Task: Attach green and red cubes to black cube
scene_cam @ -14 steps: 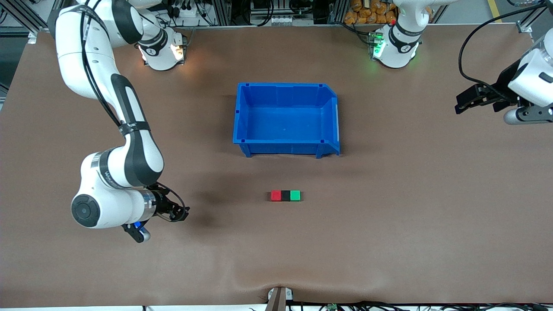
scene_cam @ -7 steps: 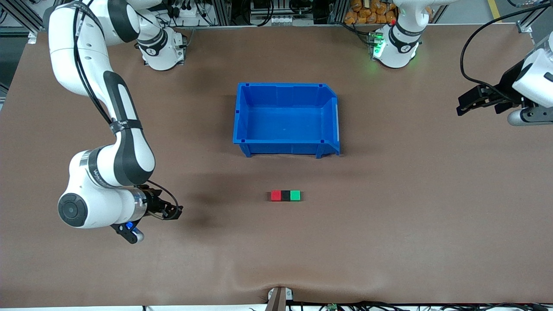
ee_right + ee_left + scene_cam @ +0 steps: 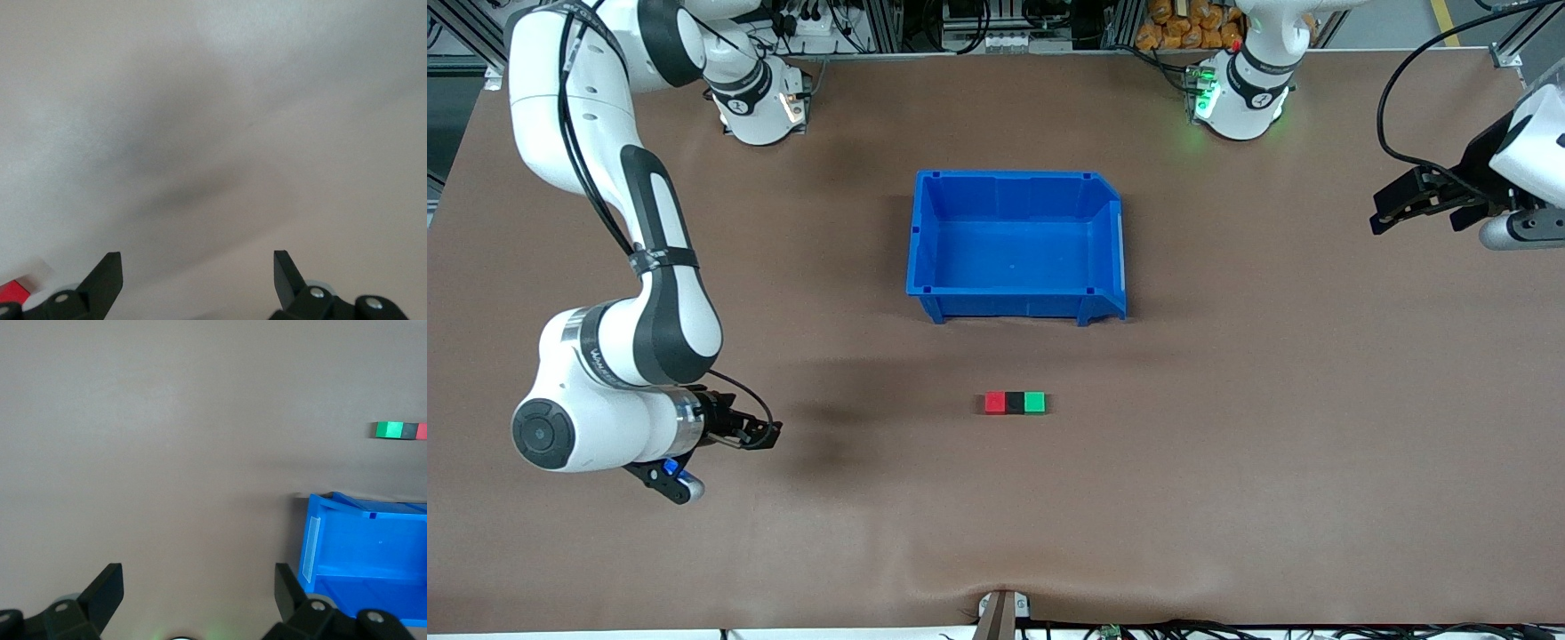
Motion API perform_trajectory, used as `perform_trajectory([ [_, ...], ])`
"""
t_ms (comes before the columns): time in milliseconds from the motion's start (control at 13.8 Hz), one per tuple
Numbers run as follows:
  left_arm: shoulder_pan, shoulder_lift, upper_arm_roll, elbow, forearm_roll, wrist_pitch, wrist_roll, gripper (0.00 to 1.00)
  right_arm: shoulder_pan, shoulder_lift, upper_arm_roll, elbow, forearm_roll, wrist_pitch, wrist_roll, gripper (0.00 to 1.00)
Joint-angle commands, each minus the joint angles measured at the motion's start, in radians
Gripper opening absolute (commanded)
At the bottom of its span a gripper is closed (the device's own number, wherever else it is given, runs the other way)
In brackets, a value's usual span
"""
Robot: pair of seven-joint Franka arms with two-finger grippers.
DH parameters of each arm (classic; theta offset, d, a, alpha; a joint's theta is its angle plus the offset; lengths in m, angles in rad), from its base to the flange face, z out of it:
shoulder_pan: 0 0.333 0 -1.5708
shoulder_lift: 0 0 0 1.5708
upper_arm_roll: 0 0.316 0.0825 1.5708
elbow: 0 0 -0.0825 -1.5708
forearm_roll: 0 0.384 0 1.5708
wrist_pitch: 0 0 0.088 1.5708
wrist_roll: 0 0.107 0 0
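Observation:
The red cube (image 3: 994, 403), black cube (image 3: 1014, 403) and green cube (image 3: 1034, 403) lie in one touching row on the brown table, black in the middle, nearer to the front camera than the blue bin (image 3: 912, 233). In the left wrist view the same row shows as green cube (image 3: 389, 430), black cube (image 3: 411, 431) and a sliver of red cube (image 3: 423, 431). My right gripper (image 3: 772, 434) is open and empty, low over the table toward the right arm's end, well apart from the row. My left gripper (image 3: 1380, 213) is open and empty over the left arm's end of the table.
The blue bin (image 3: 363, 547) stands empty mid-table between the arm bases and the cubes. Bare brown table surrounds the row. Both wrist views show open fingers (image 3: 110, 583) (image 3: 110, 267) over the table.
The right arm has drawn back toward its own end of the table, away from the cubes. The left gripper has drifted slightly outward. The cubes have not moved.

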Motion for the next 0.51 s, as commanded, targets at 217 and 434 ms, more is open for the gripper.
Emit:
perform_trajectory([
  [217, 0.002, -0.013, -0.008, 0.003, -0.012, -0.01, -0.002, 1.0, -0.049, -0.049, 0.013, -0.014, -0.03, -0.064, -0.122, 1.0],
  [434, 0.003, -0.013, -0.016, 0.001, -0.006, -0.01, -0.002, 1.0, -0.071, -0.082, 0.013, -0.015, -0.05, -0.084, -0.207, 1.0],
])
